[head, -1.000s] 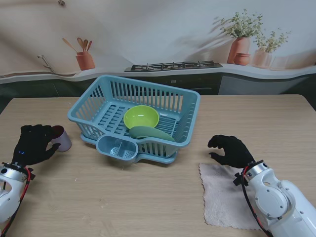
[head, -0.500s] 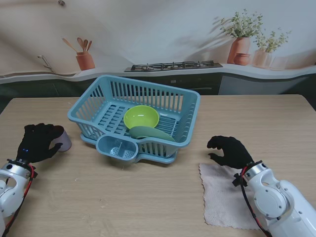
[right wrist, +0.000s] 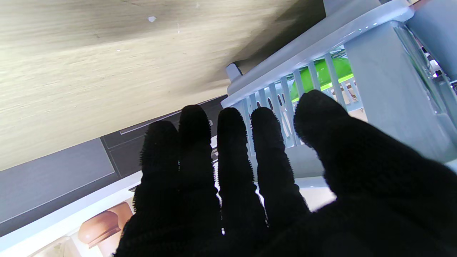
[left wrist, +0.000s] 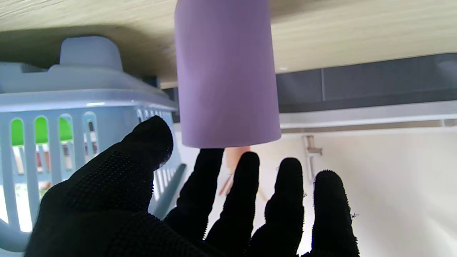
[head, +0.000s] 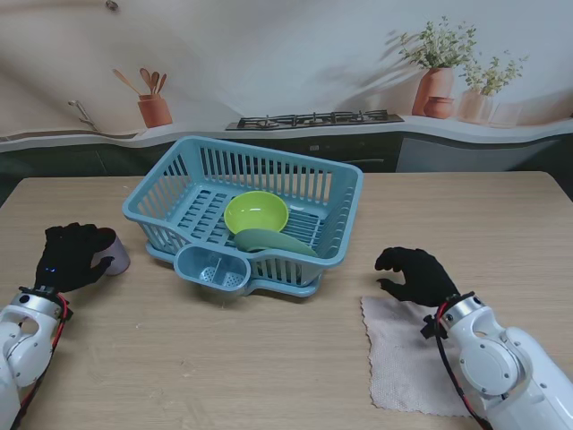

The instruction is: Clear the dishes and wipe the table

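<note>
A purple cup (head: 115,251) stands upright on the wooden table (head: 269,358), left of the blue dish basket (head: 349,175). My left hand (head: 70,257) sits right beside the cup on its near-left side, open. In the left wrist view the cup (left wrist: 226,71) rises just past my spread fingertips (left wrist: 246,167), with no finger wrapped around it. A lime bowl (head: 256,213) and a green dish (head: 273,242) lie inside the basket. My right hand (head: 416,275) hovers open, fingers loosely curled, at the far edge of a beige cloth (head: 403,358).
The basket's cutlery cup (head: 213,266) juts toward me at its front. The basket wall (right wrist: 375,71) stands close in front of my right hand. Behind the table runs a backdrop of a counter with a stove, pots and plants.
My left hand has crept slightly toward the cup and its forearm has shifted slightly inward with it. The right hand has barely moved.
</note>
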`<control>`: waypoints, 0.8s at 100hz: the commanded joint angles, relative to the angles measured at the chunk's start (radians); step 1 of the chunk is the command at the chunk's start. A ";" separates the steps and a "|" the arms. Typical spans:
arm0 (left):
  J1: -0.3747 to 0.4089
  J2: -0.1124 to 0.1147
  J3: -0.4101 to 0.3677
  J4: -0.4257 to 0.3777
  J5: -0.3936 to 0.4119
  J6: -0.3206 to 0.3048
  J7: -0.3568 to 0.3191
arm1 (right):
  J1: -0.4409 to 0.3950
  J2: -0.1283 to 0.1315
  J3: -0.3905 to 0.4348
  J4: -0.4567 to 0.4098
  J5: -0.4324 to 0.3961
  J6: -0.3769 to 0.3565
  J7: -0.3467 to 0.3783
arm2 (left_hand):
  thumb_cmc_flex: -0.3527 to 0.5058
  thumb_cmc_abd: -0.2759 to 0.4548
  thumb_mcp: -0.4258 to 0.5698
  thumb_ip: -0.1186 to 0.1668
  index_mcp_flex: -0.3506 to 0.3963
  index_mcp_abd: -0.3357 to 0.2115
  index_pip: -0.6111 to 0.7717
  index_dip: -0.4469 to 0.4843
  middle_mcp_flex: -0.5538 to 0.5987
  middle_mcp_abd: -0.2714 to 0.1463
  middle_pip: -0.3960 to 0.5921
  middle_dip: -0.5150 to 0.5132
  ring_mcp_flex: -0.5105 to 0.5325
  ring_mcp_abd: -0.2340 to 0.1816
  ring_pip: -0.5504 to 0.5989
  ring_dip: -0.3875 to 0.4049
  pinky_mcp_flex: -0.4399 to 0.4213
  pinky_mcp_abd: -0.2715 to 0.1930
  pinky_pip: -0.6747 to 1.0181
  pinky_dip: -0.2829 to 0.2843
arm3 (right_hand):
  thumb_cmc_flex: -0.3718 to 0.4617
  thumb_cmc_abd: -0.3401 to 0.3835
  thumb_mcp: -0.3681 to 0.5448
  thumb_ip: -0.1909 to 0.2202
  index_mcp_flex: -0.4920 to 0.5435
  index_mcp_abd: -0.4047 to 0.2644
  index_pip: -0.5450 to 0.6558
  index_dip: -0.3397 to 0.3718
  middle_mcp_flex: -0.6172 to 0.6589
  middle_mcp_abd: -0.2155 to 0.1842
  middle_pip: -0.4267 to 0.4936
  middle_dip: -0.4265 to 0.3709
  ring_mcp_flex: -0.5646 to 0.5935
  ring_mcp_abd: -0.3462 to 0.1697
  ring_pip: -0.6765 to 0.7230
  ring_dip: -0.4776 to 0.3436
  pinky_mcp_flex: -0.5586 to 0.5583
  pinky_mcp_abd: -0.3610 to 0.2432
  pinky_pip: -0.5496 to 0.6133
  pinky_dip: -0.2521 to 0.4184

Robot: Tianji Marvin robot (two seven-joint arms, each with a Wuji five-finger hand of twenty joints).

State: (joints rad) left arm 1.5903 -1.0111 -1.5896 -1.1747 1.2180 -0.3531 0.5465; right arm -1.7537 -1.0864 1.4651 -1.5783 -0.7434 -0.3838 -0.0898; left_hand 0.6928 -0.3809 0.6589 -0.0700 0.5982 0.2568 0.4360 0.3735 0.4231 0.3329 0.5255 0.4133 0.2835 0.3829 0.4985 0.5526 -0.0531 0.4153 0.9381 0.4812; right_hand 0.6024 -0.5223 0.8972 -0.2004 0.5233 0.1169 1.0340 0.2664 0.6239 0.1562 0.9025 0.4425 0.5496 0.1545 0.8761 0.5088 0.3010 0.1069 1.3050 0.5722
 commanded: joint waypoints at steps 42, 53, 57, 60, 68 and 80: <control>-0.009 -0.001 0.038 0.032 -0.003 0.059 -0.015 | -0.001 0.000 -0.002 0.002 -0.006 -0.005 0.008 | 0.006 -0.014 0.024 -0.018 0.003 0.022 0.013 0.004 0.006 0.007 0.022 -0.016 0.005 0.015 0.035 0.007 -0.005 -0.006 0.000 -0.013 | -0.026 -0.003 0.029 0.009 0.002 0.005 0.001 0.005 -0.002 0.002 -0.007 -0.010 -0.014 0.013 -0.008 -0.003 -0.009 0.002 -0.008 -0.002; -0.010 0.001 0.044 0.033 0.001 0.070 -0.022 | 0.000 0.000 -0.001 0.003 -0.006 -0.006 0.007 | 0.018 -0.010 0.020 -0.018 0.004 0.021 0.019 0.008 0.012 0.010 0.025 -0.014 0.007 0.031 0.045 0.012 -0.005 -0.004 0.004 -0.010 | -0.026 -0.002 0.029 0.009 0.002 0.005 0.001 0.005 -0.002 0.001 -0.007 -0.010 -0.015 0.013 -0.008 -0.003 -0.010 0.001 -0.008 -0.001; -0.010 0.001 0.045 0.032 0.001 0.073 -0.028 | 0.000 0.000 -0.001 0.003 -0.006 -0.007 0.006 | 0.026 -0.007 0.019 -0.018 0.007 0.022 0.022 0.009 0.016 0.012 0.027 -0.013 0.010 0.034 0.049 0.015 -0.004 -0.002 0.006 -0.009 | -0.026 -0.002 0.028 0.009 0.002 0.005 0.001 0.005 -0.002 0.001 -0.007 -0.010 -0.015 0.012 -0.008 -0.003 -0.010 -0.001 -0.008 -0.002; -0.010 0.001 0.047 0.032 0.001 0.078 -0.032 | 0.000 0.000 -0.001 0.003 -0.006 -0.007 0.005 | 0.045 0.000 0.001 -0.018 0.010 0.023 0.028 0.011 0.020 0.011 0.030 -0.011 0.012 0.037 0.058 0.021 -0.004 0.001 0.012 -0.006 | -0.026 -0.002 0.028 0.008 0.002 0.005 0.001 0.005 -0.002 0.003 -0.007 -0.010 -0.014 0.012 -0.008 -0.003 -0.010 -0.001 -0.008 -0.001; -0.012 0.002 0.053 0.034 0.002 0.088 -0.038 | -0.001 0.000 0.000 0.003 -0.007 -0.008 0.005 | 0.094 0.015 -0.019 -0.012 0.032 0.024 0.044 0.018 0.051 0.023 0.037 -0.007 0.039 0.054 0.077 0.032 0.013 0.017 0.031 0.004 | -0.026 -0.002 0.028 0.009 0.002 0.004 0.001 0.005 -0.003 0.001 -0.007 -0.010 -0.014 0.012 -0.008 -0.002 -0.010 0.001 -0.008 -0.001; -0.017 0.003 0.063 0.038 0.004 0.100 -0.044 | -0.001 -0.001 0.001 0.004 -0.007 -0.010 0.003 | 0.258 0.020 -0.166 -0.033 0.073 0.016 0.079 0.040 0.114 0.041 0.051 0.002 0.097 0.084 0.118 0.053 0.056 0.082 0.075 0.039 | -0.026 -0.001 0.027 0.009 0.001 0.004 0.000 0.005 -0.003 0.002 -0.006 -0.009 -0.015 0.012 -0.008 -0.003 -0.011 0.001 -0.008 -0.001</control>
State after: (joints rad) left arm 1.5781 -1.0098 -1.5314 -1.1399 1.2197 -0.2600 0.5182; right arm -1.7530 -1.0868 1.4657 -1.5747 -0.7455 -0.3864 -0.0952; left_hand 0.8558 -0.3779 0.5559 -0.0699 0.6278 0.2618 0.4986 0.3989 0.5154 0.3342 0.5650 0.4085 0.3526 0.4326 0.6017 0.5906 -0.0110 0.4497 0.9735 0.4849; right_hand 0.6024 -0.5223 0.8973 -0.2004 0.5235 0.1170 1.0340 0.2664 0.6239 0.1563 0.9024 0.4423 0.5496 0.1546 0.8760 0.5085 0.3008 0.1071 1.3048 0.5722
